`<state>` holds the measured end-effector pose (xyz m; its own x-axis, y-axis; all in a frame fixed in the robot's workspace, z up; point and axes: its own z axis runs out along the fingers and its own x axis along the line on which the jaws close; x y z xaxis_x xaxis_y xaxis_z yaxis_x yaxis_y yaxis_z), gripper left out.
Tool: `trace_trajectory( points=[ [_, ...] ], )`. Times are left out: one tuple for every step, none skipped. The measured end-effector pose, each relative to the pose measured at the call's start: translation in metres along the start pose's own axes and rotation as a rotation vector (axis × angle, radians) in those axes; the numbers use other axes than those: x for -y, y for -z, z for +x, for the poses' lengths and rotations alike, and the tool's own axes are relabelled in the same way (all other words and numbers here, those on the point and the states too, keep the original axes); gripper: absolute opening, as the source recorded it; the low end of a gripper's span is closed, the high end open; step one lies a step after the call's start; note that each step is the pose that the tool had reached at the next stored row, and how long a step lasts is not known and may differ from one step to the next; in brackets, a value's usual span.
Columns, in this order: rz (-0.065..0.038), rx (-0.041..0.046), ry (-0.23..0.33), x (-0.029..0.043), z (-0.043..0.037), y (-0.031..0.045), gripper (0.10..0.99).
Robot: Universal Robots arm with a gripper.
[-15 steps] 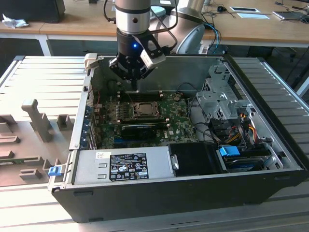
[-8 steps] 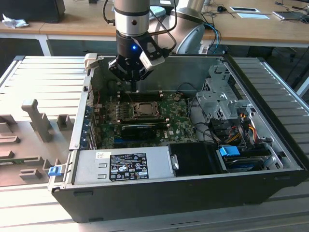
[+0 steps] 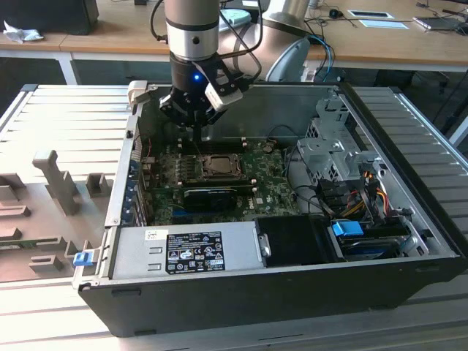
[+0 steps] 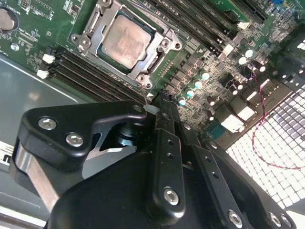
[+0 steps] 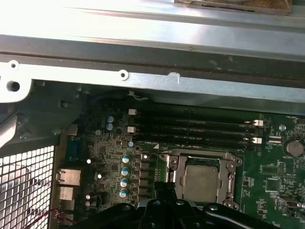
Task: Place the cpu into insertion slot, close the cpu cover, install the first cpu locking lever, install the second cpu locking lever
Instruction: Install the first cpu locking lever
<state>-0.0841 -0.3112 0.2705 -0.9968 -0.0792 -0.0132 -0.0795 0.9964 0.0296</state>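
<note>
While cpu (image 4: 125, 42) sits under closed cpu cover (image 4: 161, 58), gripper (image 4: 155, 102) nr its corner, jaws pinched together, lever wire (image 4: 143, 93) at tip

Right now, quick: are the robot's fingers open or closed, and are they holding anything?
Gripper: fingers closed, nothing visibly held; the cpu lies apart from them.

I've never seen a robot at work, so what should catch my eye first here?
First, the black end effector hanging inside the open computer case, over the green circuit board. Close by, a silvery square chip sits on that board, framed by a metal cover.
</note>
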Motion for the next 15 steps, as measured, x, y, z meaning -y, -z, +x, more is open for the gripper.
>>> trace_trajectory(
  points=[
    [0.0, 0.0001, 0.0, 0.0, 0.0004, -0.0001, 0.106],
    [0.0, 0.0001, 0.0, -0.0001, 0.0007, -0.0003, 0.106],
    [0.0, 0.0001, 0.0, -0.0001, 0.0012, -0.0006, 0.106],
    [0.0, 0.0001, 0.0, -0.0001, 0.0015, -0.0008, 0.106],
    [0.0, 0.0001, 0.0, -0.0001, 0.0016, -0.0009, 0.106],
    [-0.001, 0.0002, 0.0, -0.0001, 0.0017, -0.0011, 0.106],
    [-0.001, 0.0001, 0.0, -0.0001, 0.0018, -0.0012, 0.106],
    [0.0, 0.0001, 0.0, -0.0001, 0.002, -0.0014, 0.106],
    [0.0, 0.0001, 0.0, -0.0001, 0.0021, -0.0015, 0.106],
    [0.0, 0.0001, 0.0, -0.0001, 0.0024, -0.0017, 0.106],
    [0.0, 0.0001, 0.0, -0.0002, 0.0027, -0.0019, 0.106],
    [0.0, 0.0001, 0.0, -0.0002, 0.003, -0.0019, 0.106],
    [-0.001, 0.0001, 0.0, -0.0002, 0.0034, -0.0021, 0.106],
    [-0.001, 0.0001, 0.0, -0.0002, 0.004, -0.0023, 0.106],
    [-0.001, 0.0002, 0.0, -0.0003, 0.0045, -0.0025, 0.106]
  ],
)
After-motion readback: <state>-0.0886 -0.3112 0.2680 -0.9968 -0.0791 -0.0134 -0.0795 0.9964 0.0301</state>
